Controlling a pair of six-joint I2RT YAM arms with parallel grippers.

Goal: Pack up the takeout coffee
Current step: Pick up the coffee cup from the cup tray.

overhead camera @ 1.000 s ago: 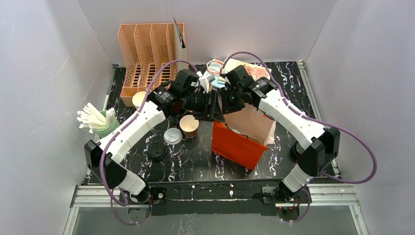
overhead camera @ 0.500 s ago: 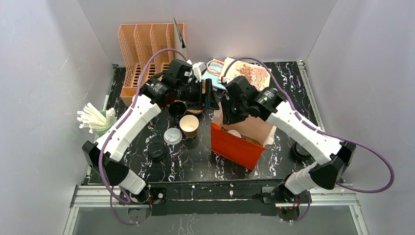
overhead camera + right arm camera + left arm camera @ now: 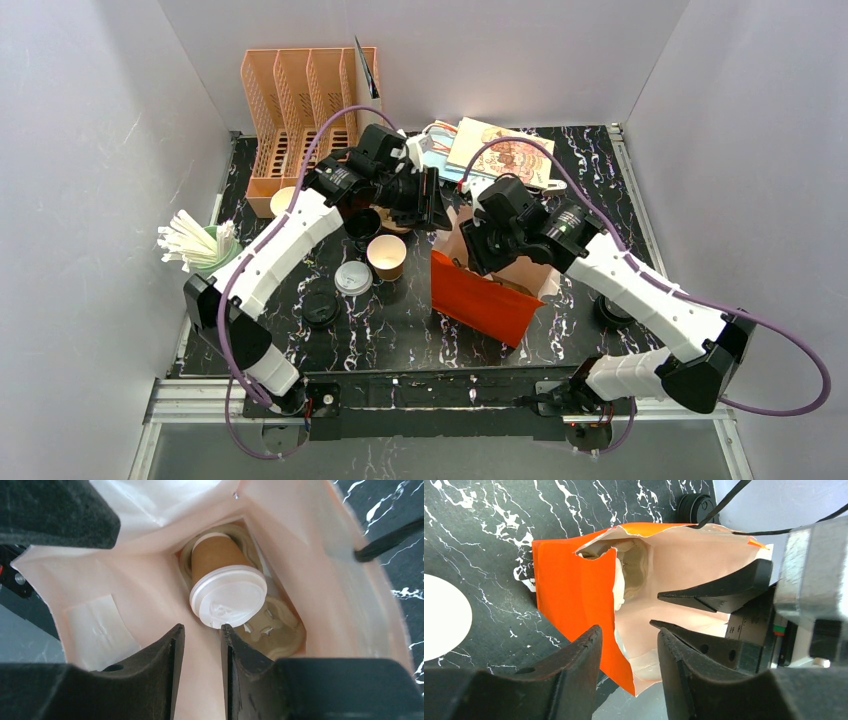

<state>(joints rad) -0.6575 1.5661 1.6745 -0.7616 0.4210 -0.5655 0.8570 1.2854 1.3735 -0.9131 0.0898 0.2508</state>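
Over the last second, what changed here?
The right gripper moved from the far rim of the orange bag to over its mouth, elbow swinging out right. The left gripper drew back slightly toward the far side. No grip or release shows. Bag, open kraft cup and loose lid stayed put.

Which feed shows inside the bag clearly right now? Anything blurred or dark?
Right wrist: takeout coffee in the bag sharp, evenly lit, white lid slightly bright; right fingers dark, soft. Left wrist: orange bag wall crisp, interior shadowed, left fingers blurred. Top external: sharp, but the right arm partly covers the bag mouth.
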